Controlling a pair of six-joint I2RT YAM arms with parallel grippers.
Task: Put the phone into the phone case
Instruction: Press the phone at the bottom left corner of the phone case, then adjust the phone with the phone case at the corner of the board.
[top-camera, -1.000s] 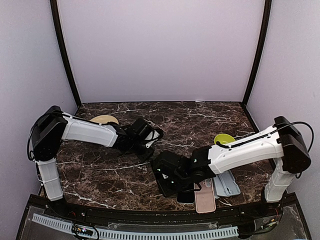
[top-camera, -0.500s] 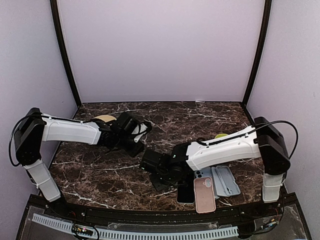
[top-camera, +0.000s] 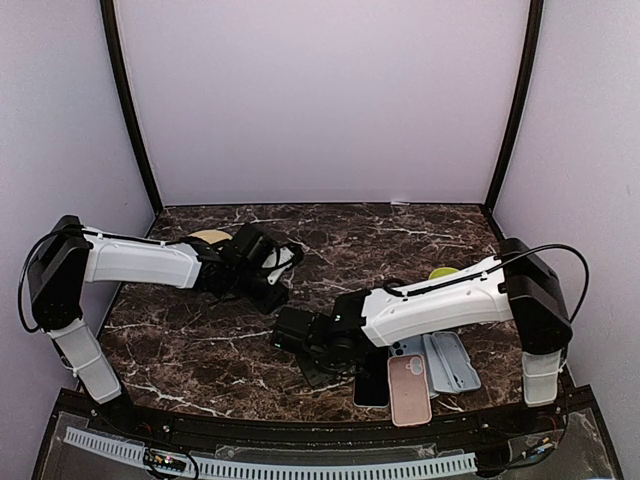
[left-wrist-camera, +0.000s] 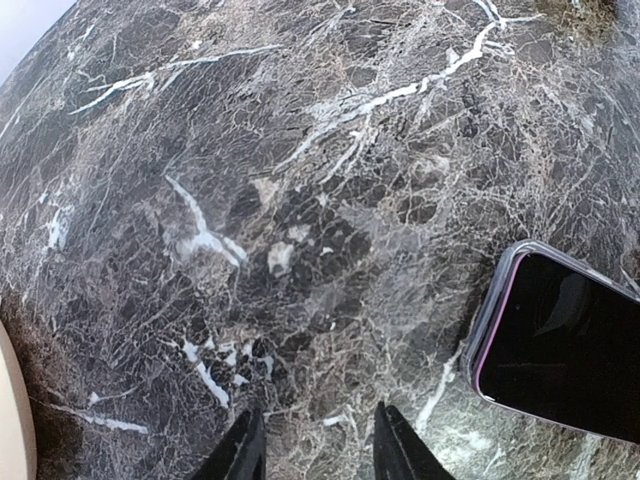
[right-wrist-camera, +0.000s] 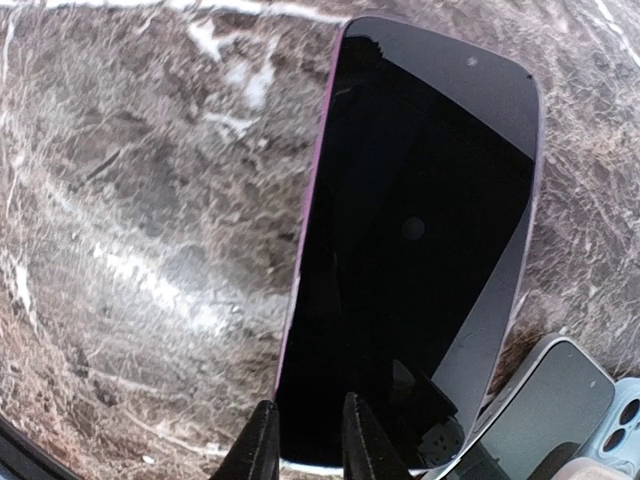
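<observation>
**A:** What's biggest here?
**B:** The dark marble table (top-camera: 200, 350). The left arm (top-camera: 140, 262) reaches over its left half, and the right arm (top-camera: 440, 305) stretches low towards the near edge.
**A:** Where's the phone?
**B:** The phone (right-wrist-camera: 420, 230) lies flat on the marble, purple-edged with its dark screen up. It sits just beside a grey-edged dark slab, with a pink case beyond.
**A:** And the claws?
**B:** The right gripper (right-wrist-camera: 305, 445) hangs over the phone's end, narrowly parted and gripping nothing. The left gripper (left-wrist-camera: 310, 450) is parted over marble.

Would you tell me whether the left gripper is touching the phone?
Apart. The left wrist view shows bare table between the left gripper and the phone, which lies off to the right.
</observation>
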